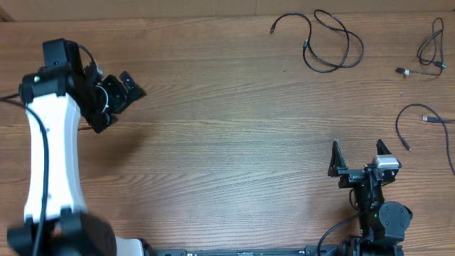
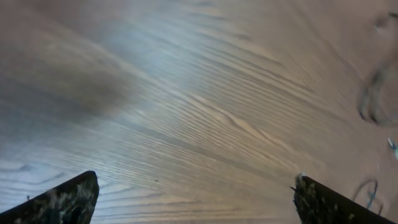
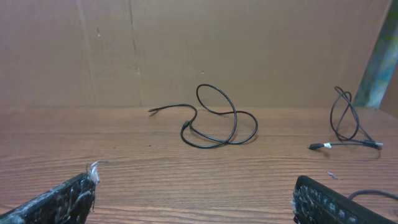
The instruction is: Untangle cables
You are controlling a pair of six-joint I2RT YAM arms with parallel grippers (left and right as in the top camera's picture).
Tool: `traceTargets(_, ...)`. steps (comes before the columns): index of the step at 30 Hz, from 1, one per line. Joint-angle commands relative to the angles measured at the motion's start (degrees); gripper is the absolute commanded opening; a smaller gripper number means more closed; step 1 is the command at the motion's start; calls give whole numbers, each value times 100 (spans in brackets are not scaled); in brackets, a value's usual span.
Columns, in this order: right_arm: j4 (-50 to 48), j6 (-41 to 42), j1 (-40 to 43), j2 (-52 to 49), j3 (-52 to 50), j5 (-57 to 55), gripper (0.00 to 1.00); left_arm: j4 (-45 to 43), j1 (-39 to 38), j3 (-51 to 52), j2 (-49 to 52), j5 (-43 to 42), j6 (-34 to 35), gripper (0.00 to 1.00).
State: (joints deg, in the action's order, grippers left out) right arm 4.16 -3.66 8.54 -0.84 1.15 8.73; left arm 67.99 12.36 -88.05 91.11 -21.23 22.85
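Observation:
Three thin black cables lie apart on the wooden table. One looped cable (image 1: 330, 43) lies at the far middle-right, also in the right wrist view (image 3: 217, 124). A second, bunched cable (image 1: 429, 53) with a silver plug lies at the far right, also in the right wrist view (image 3: 348, 124). A third cable (image 1: 426, 128) curves along the right edge. My left gripper (image 1: 121, 96) is open and empty at the far left, its fingertips (image 2: 196, 196) over bare wood. My right gripper (image 1: 357, 153) is open and empty near the front right, its fingertips (image 3: 193, 193) facing the cables.
A brown cardboard wall (image 3: 186, 50) stands behind the table's far edge. The white left arm (image 1: 50, 156) reaches along the left side. A thick black robot cable (image 1: 334, 238) runs by the right arm's base.

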Motion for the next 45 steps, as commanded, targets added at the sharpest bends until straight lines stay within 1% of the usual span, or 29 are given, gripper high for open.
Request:
traceTargets(1, -24, -26, 17, 68, -70, -7, 100, -15, -240, 116, -1246, -251, -678, 100)
traceTargets(3, -24, -26, 17, 68, -70, -7, 100, -83, -409, 260, -1869, -186, -767, 99)
traceTargets(4, -26, -26, 17, 68, -70, -7, 100, -116, -542, 415, -2422, -17, -765, 100)
traceTargets(6, -24, -26, 17, 68, -70, -7, 100, -138, -660, 673, -3091, 197, -750, 99)
traceTargets(8, -24, -26, 17, 68, -70, -7, 100, -101, -710, 973, -3751, 219, -745, 99)
traceTargets(12, -24, -26, 17, 68, -70, -7, 100, 420, -715, 1388, -4843, 216, -745, 100)
traceTargets(15, -24, -26, 17, 68, -70, -7, 100, 1067, -715, 1412, -5364, 216, -745, 99)
traceTargets(20, -24, -26, 17, 68, -70, -7, 100, 1895, -715, 1412, -5810, 319, -748, 100)
traceTargets(22, -24, -26, 17, 68, -70, -7, 100, 2155, -715, 1412, -5851, 376, -748, 99)
traceTargets(24, -24, -26, 17, 68, -70, -7, 100, 2212, -916, 1419, -5949, 385, -748, 100)
traceTargets(29, -24, -26, 17, 68, -70, -7, 100, 1832, -1368, 1589, -6472, 389, -750, 99)
traceTargets(35, -24, -26, 17, 68, -70, -7, 100, 1233, -1311, 2173, -7576, 428, -748, 100)
traceTargets(40, -24, -26, 17, 68, -70, -7, 100, 422, -1215, 2861, -8448, 660, -811, 99)
traceTargets(43, -24, -26, 17, 68, -70, -7, 100, -149, -1200, 3314, -8773, 688, -835, 99)
traceTargets(45, -24, -26, 17, 68, -70, -7, 100, -570, -1200, 3665, -8909, 691, -979, 99)
